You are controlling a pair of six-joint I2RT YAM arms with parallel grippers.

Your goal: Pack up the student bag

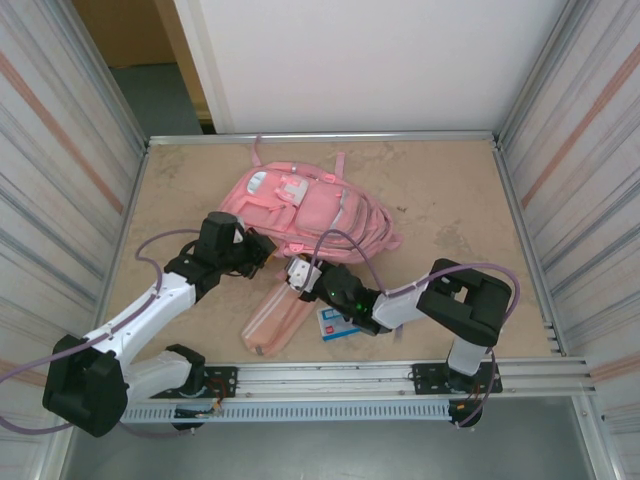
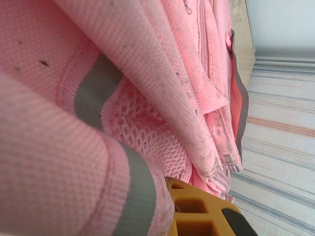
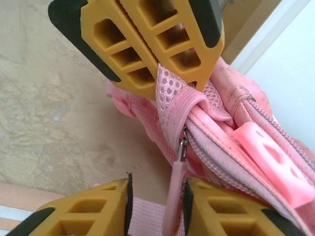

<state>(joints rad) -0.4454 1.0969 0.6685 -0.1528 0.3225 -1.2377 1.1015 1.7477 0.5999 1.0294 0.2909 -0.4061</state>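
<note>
The tan, mottled board table [image 1: 450, 200] carries the large pink fabric student bag [image 1: 300, 205], which lies flat in the middle with its front pockets up and its straps trailing toward the back wall. It looks soft, light and floppy, so it will sag and fold instead of holding an opening by itself. Seams, mesh and zip tabs are likely the best places to take hold. The left gripper [image 1: 262, 250] is clenched on a fold of the bag's pink mesh panel [image 3: 170, 91] at the near edge. The right gripper [image 3: 157, 211] stands just beside it, jaws partly apart around the thin pink zip pull [image 3: 175, 191] and not visibly pinching it. A long salmon-pink pencil case [image 1: 275, 318] and a small blue-and-white card [image 1: 335, 322] lie near the arms.
</note>
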